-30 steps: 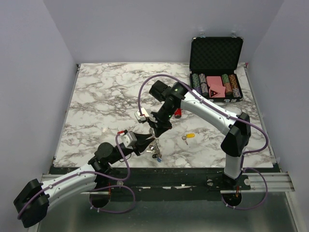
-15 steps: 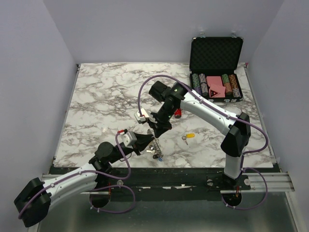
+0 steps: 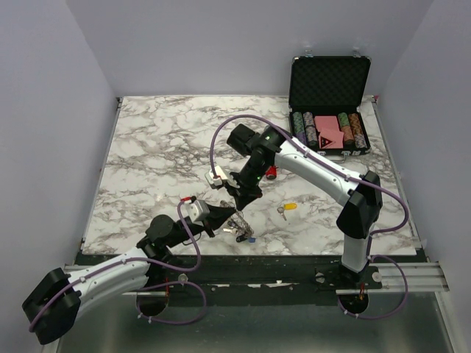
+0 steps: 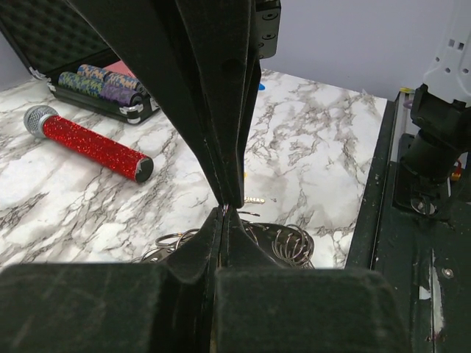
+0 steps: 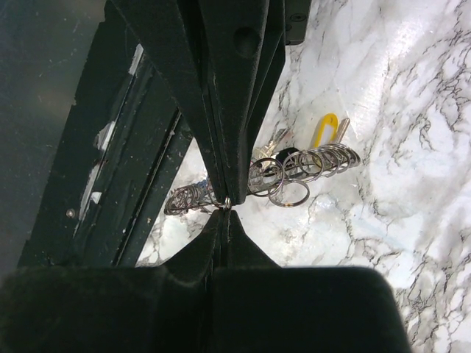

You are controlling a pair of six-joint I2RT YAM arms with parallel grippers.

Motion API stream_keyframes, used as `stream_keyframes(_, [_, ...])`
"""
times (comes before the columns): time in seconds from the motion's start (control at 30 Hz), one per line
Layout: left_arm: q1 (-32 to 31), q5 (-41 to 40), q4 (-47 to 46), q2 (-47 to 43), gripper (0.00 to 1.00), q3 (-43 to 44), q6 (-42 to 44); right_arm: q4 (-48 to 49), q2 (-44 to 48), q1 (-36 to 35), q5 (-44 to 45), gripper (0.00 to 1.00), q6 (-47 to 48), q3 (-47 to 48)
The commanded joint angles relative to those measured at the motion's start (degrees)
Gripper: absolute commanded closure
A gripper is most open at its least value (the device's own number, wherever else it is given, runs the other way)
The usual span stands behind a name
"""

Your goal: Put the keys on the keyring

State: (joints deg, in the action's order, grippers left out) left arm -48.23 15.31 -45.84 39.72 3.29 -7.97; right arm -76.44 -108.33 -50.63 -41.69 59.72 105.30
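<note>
The left gripper (image 3: 227, 218) just snapped together, seemingly on a keyring (image 3: 238, 224) loop at the table's (image 3: 147, 147) six o'clock edge. The right gripper (image 3: 240, 200), at its twelve, stays clamped on it. The yellow key (image 3: 288, 207), at three o'clock, waits unthreaded.

left half of table (image 3: 147, 162) open; red cylinder (image 4: 92, 145) mid-table, chip case (image 3: 329, 88) far right corner
</note>
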Motion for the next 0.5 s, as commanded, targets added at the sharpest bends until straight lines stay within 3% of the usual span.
stream_keyframes(0.0, [0.59, 1.74, -0.74, 0.09, 1.00, -0.39, -0.47, -4.85, 1.11, -0.61, -3.57, 1.00, 1.10, -0.62])
stream_keyframes(0.1, [0.68, 0.25, -2.05, -0.79, 1.00, -1.35, -1.52, -4.42, 1.28, -0.61, -4.01, 0.99, 0.92, -1.14])
stream_keyframes(0.3, [0.77, -0.72, -2.85, -5.35, 1.00, -4.77, -2.31, -4.24, 1.81, 0.44, -7.60, 0.75, 1.45, -2.20])
stream_keyframes(0.47, [0.85, -0.99, -4.08, -7.55, 1.00, -6.45, -3.81, -4.77, 1.90, 3.69, -12.79, 0.67, 2.85, -1.67])
